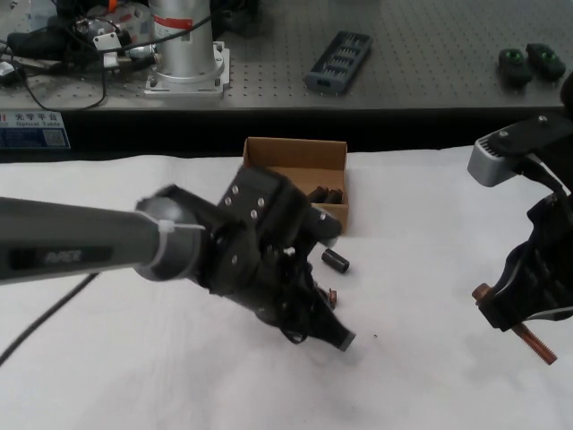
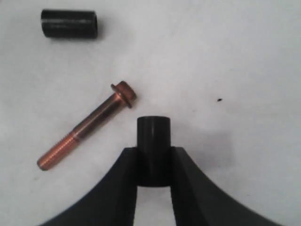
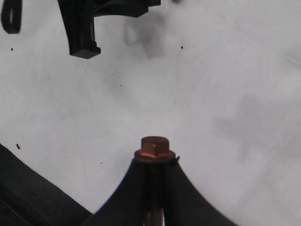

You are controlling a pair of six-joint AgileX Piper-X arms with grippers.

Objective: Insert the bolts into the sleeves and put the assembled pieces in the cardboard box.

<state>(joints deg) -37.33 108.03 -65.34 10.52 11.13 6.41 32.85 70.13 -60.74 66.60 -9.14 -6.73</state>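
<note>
White-clothed tabletop (image 1: 430,394) below, cardboard box (image 1: 291,159) at the far side with a few dark pieces in it. My left tool (image 2: 154,157) is clamped on a black sleeve (image 2: 154,129) low over the cloth. My right tool (image 3: 155,172) pinches a copper bolt (image 3: 154,148) by the shank, well apart from it. The worry is that the bolt's head seems to face the sleeve side, so the threads may not lead in. Any tilt between the two could jam at the bore or twist the sleeve in my grip. A spare sleeve (image 2: 69,23) and a loose bolt (image 2: 87,132) lie near my left tool, and one nudge could roll them away.
</note>
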